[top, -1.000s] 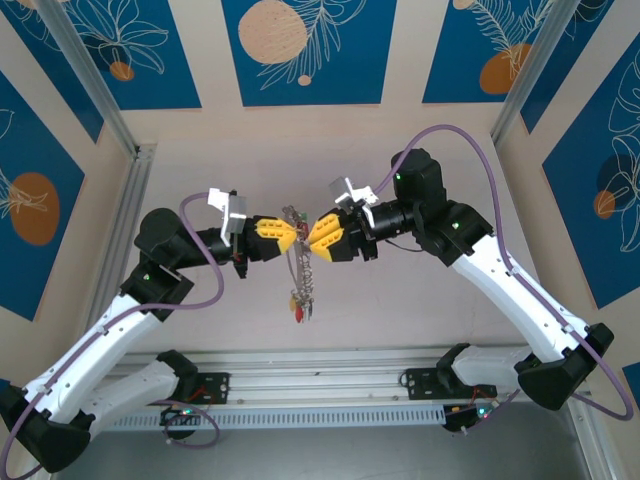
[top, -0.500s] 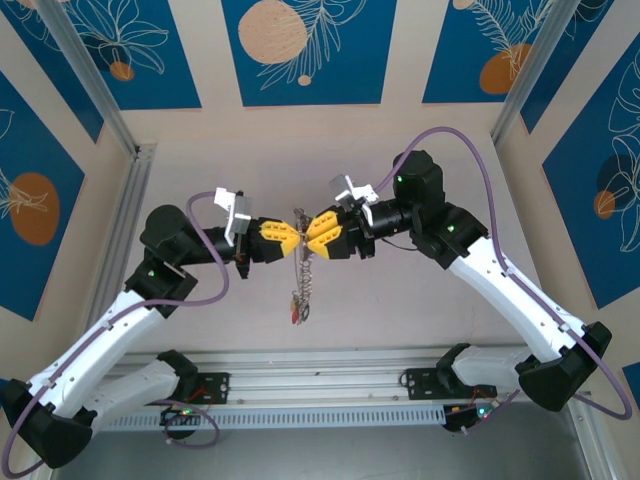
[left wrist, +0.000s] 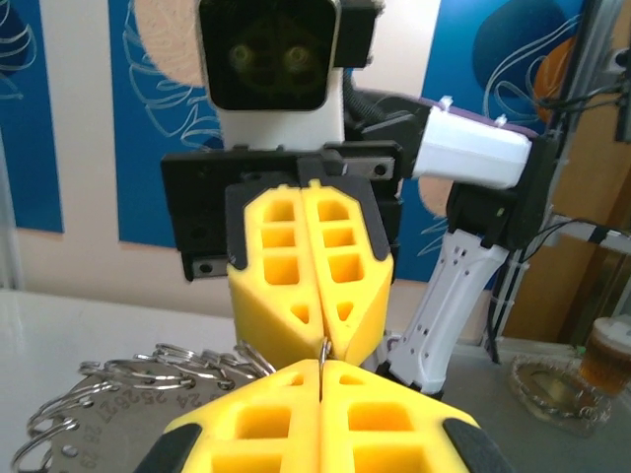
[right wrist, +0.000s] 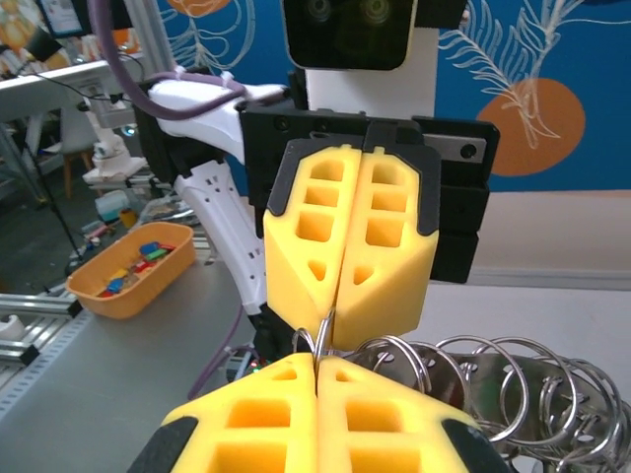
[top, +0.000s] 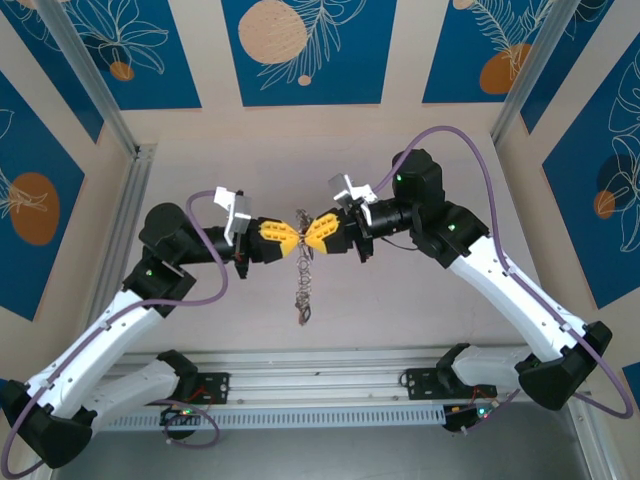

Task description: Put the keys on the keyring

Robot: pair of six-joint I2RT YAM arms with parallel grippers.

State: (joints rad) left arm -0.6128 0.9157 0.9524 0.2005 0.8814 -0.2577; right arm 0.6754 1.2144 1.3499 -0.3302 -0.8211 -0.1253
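Note:
My left gripper (top: pixel 293 238) and right gripper (top: pixel 308 236) meet tip to tip above the middle of the table. Both are shut on the thin grey wire of the keyring (top: pixel 303 275), which hangs down between them. A narrow bunch of small rings and keys (top: pixel 303 312) dangles at its lower end; their colours are too small to tell. In the left wrist view my left gripper (left wrist: pixel 320 370) pinches the wire (left wrist: pixel 322 353), with split rings and a stamped metal tag (left wrist: pixel 108 399) to its left. In the right wrist view my right gripper (right wrist: pixel 317 363) grips the same wire (right wrist: pixel 326 330), beside several split rings (right wrist: pixel 493 379).
An orange tray (right wrist: pixel 126 281) of small coloured pieces sits on a grey bench beyond the table. A glass of drink (left wrist: pixel 608 353) stands on a side bench. Aluminium posts (top: pixel 95 85) frame the pale tabletop (top: pixel 400 300), with a rail (top: pixel 320 365) along its near edge.
The right gripper has closed onto the keyring wire. The left gripper moved slightly right to meet it. The hanging bunch has swung narrower, and its red key has turned out of sight.

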